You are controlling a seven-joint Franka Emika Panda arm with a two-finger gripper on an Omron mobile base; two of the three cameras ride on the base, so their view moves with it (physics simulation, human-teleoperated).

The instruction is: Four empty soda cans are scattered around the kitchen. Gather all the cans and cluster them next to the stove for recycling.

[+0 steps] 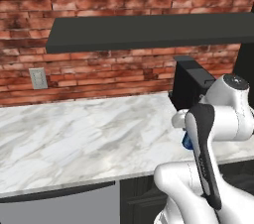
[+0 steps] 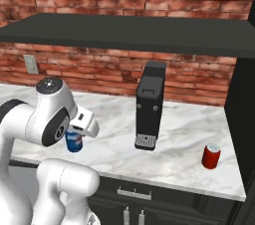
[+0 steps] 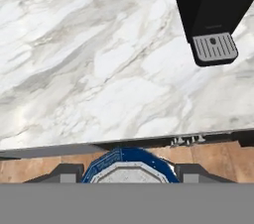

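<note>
Gripper (image 2: 75,137) is clamping the blue can (image 2: 74,141), axis upright, carrying it over the floor, in front of the marble counter's front edge. Hand view is showing the can's silver top sitting between the fingers. Farther right, past the black coffee machine (image 2: 149,112), a red can (image 2: 211,156) is standing upright. Stove is probably off to one side; can't confirm direction.

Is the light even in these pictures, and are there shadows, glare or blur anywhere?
Left base view: flat, even light on the counter, no glare, everything sharp. Right base view: the shelf darkens the brick below it; the red can and coffee machine cast faint shadows. Hand view: the blue can in the claw is cropped at the bottom edge, not blurred.
</note>
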